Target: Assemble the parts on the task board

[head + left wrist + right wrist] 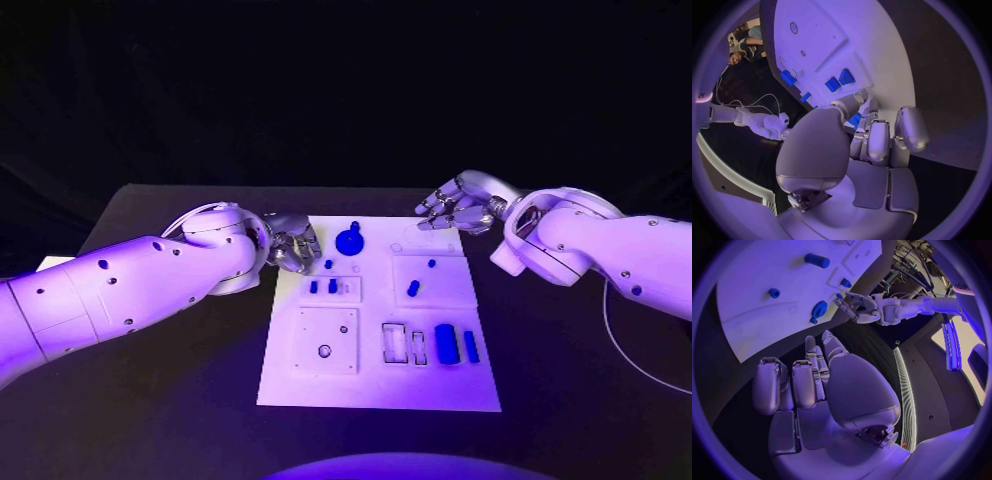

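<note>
White board [433,395] lies flat in the middle of the black table [159,400], with the blue pieces on it: a round one with a stem [351,240] near the far edge, small pegs [332,286] in the middle and two bars [446,343] toward the near right. My left hand [293,243] sits at the board's far left corner, fingers curled in and holding nothing. My right hand [462,208] hovers just beyond the far right corner, fingers bent but apart, also holding nothing.
</note>
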Action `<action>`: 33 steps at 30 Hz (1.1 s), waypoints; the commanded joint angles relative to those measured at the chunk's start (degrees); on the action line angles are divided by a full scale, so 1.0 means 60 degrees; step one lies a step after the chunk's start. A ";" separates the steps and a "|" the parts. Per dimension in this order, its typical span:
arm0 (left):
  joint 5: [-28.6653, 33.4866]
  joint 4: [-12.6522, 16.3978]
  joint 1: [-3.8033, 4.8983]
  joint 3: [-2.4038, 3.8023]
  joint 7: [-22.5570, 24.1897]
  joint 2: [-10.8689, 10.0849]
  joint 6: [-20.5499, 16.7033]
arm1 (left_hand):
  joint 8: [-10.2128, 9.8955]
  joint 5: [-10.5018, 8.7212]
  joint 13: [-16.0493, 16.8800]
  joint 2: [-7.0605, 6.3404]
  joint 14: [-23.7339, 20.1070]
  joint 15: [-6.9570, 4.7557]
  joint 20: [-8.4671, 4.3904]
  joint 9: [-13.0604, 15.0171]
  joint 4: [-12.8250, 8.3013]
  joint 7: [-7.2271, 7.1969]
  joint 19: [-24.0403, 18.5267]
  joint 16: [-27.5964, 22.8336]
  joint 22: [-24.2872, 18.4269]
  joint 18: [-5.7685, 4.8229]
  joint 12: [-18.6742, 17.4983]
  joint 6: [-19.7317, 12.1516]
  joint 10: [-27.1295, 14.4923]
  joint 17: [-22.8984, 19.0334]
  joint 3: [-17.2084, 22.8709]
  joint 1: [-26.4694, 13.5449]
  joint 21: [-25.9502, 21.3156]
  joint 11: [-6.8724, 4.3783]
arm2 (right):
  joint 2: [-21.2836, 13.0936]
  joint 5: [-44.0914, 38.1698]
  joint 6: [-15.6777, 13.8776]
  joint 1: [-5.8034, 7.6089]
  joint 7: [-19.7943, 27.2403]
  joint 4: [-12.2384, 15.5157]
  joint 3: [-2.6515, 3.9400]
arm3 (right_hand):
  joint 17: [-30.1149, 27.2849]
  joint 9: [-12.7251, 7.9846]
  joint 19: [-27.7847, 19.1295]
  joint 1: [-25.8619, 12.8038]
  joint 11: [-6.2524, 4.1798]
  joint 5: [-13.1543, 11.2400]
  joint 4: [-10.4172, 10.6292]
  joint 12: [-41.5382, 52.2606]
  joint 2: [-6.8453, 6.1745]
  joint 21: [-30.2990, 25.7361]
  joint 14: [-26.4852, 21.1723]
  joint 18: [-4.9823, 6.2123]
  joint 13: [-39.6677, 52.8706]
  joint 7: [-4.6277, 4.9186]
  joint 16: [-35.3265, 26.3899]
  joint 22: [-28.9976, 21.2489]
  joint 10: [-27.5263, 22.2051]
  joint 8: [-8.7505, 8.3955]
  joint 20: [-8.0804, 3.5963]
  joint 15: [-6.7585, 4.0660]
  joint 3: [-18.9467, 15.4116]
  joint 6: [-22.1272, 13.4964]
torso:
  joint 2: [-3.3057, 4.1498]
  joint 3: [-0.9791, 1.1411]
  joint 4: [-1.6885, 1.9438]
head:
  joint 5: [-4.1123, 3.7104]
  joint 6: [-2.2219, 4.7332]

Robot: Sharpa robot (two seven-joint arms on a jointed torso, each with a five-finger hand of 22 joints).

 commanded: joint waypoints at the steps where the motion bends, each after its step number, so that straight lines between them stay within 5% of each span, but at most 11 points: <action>1: 0.0274 0.0046 -0.0012 -0.0004 0.0288 -0.0124 -0.0740 | -0.0045 0.0046 0.0006 0.0022 0.0178 0.0075 0.0025 0.0015 -0.0011 0.0012 -0.0063 0.0036 -0.0019 0.0055 0.0035 -0.0085 -0.0049 0.0001 0.0060 -0.0035 -0.0055 0.0002 | -0.0011 -0.2326 0.0784 -0.0016 -0.0515 -0.0042 0.0001 | -0.0061 -0.0027 0.0025 0.0165 -0.0007 -0.0077 -0.0177 -0.0566 -0.0123 -0.0016 0.0447 0.0140 -0.0793 0.0064 -0.0051 0.0020 0.0465 -0.0035 0.0029 0.0028 0.0358 0.0226 | -0.0023 -0.0009 0.0032 | -0.0005 0.0036; 6: 0.1210 0.0087 -0.0011 -0.0004 0.0781 -0.0389 -0.1612 | 0.0042 0.0052 -0.0006 0.0079 0.0178 0.0076 0.0025 0.0057 -0.0070 0.0119 -0.0060 0.0044 -0.0044 0.0064 0.0054 0.0052 -0.0063 -0.0028 0.0251 0.0056 -0.0104 0.0011 | -0.0084 -0.3979 0.0925 -0.0094 -0.0825 0.0074 0.0002 | -0.0139 -0.0038 0.0028 0.0151 -0.0028 -0.0138 -0.0432 -0.1132 -0.0355 -0.0029 0.0446 0.0142 -0.1769 -0.0001 -0.0082 0.0004 0.0815 -0.0115 0.0033 0.0030 0.1039 0.0411 | -0.0017 -0.0010 0.0016 | 0.0000 0.0068; 10: 0.2989 0.0089 -0.0012 -0.0011 0.1551 -0.0628 -0.2478 | 0.0323 0.0032 0.0038 0.0158 0.0150 0.0086 0.0033 0.0148 -0.0049 0.0228 -0.0117 0.0027 -0.0141 0.0093 0.0188 0.0688 0.0245 -0.0100 0.0441 0.0013 -0.0279 0.0025 | -0.0124 -0.4975 0.0970 -0.0164 -0.1047 0.0252 0.0002 | -0.0185 -0.0033 0.0024 0.0081 -0.0036 -0.0175 -0.0527 -0.1306 -0.0474 -0.0045 0.0443 0.0143 -0.2138 -0.0051 -0.0101 -0.0019 0.0913 -0.0120 0.0042 0.0013 0.1373 0.0518 | -0.0014 0.0010 0.0012 | -0.0031 0.0104; 14: 0.6648 0.0225 -0.0080 -0.0059 0.3191 -0.0958 -0.3301 | 0.0546 0.0014 0.0168 0.0282 -0.0260 0.0026 0.0004 0.0192 -0.0012 0.0208 -0.0578 -0.0574 -0.0800 0.0310 0.0515 0.1185 0.0808 -0.1188 0.0362 -0.0012 -0.1337 -0.0078 | -0.0162 -0.5876 0.1076 -0.0240 -0.1308 0.0533 0.0003 | -0.0239 -0.0033 0.0020 -0.0066 -0.0021 -0.0238 -0.0579 -0.1487 -0.0623 -0.0062 0.0442 0.0149 -0.2509 -0.0077 -0.0124 -0.0042 0.0945 -0.0133 0.0050 0.0033 0.1692 0.0599 | -0.0009 0.0008 0.0015 | -0.0161 0.0134; 21: 1.2610 0.0836 -0.0431 -0.0123 0.5499 -0.1567 -0.3536 | 0.0644 -0.0002 0.0434 0.0391 -0.0759 -0.0061 -0.0078 0.0157 0.0174 0.0140 -0.1133 -0.1262 -0.1519 0.0501 0.0987 0.1484 0.1130 -0.2275 -0.0249 -0.0228 -0.2523 -0.0212 | -0.0175 -0.7053 0.1642 -0.0349 -0.1844 0.0866 0.0003 | -0.0480 -0.0044 -0.0052 -0.0328 -0.0114 -0.0707 -0.0618 -0.1774 -0.0904 -0.0182 0.0416 0.0187 -0.3156 -0.0216 -0.0281 -0.0222 0.0895 -0.0166 -0.0003 -0.0049 0.2350 0.0624 | -0.0013 -0.0020 0.0044 | -0.0313 0.0124; 26: 1.4011 0.1145 -0.0561 -0.0132 0.6037 -0.1827 -0.3443 | 0.0605 0.0012 0.0494 0.0433 -0.1001 -0.0033 -0.0058 0.0112 0.0290 0.0157 -0.1426 -0.1571 -0.1937 0.0603 0.1057 0.1447 0.0959 -0.2774 -0.0516 -0.0360 -0.3197 -0.0179 | -0.0155 -0.7534 0.1917 -0.0423 -0.2077 0.0939 0.0003 | -0.0678 -0.0045 -0.0112 -0.0483 -0.0196 -0.0799 -0.0590 -0.1869 -0.1082 -0.0294 0.0401 0.0218 -0.3461 -0.0323 -0.0426 -0.0393 0.0799 -0.0166 -0.0173 -0.0240 0.2671 0.0594 | -0.0012 -0.0016 0.0038 | -0.0319 0.0106; 33: 1.4532 0.1369 -0.0626 -0.0135 0.6247 -0.1980 -0.3378 | 0.0570 0.0013 0.0554 0.0476 -0.1126 -0.0003 -0.0035 0.0082 0.0322 0.0197 -0.1571 -0.1714 -0.2181 0.0653 0.1147 0.1411 0.0821 -0.3007 -0.0704 -0.0364 -0.3586 -0.0142 | -0.0117 -0.7844 0.2111 -0.0493 -0.2196 0.1030 0.0002 | -0.0775 -0.0042 -0.0123 -0.0596 -0.0201 -0.0790 -0.0551 -0.1873 -0.1215 -0.0352 0.0402 0.0222 -0.3682 -0.0339 -0.0498 -0.0464 0.0769 -0.0162 -0.0228 -0.0281 0.2912 0.0588 | 0.0005 -0.0007 -0.0005 | -0.0269 0.0108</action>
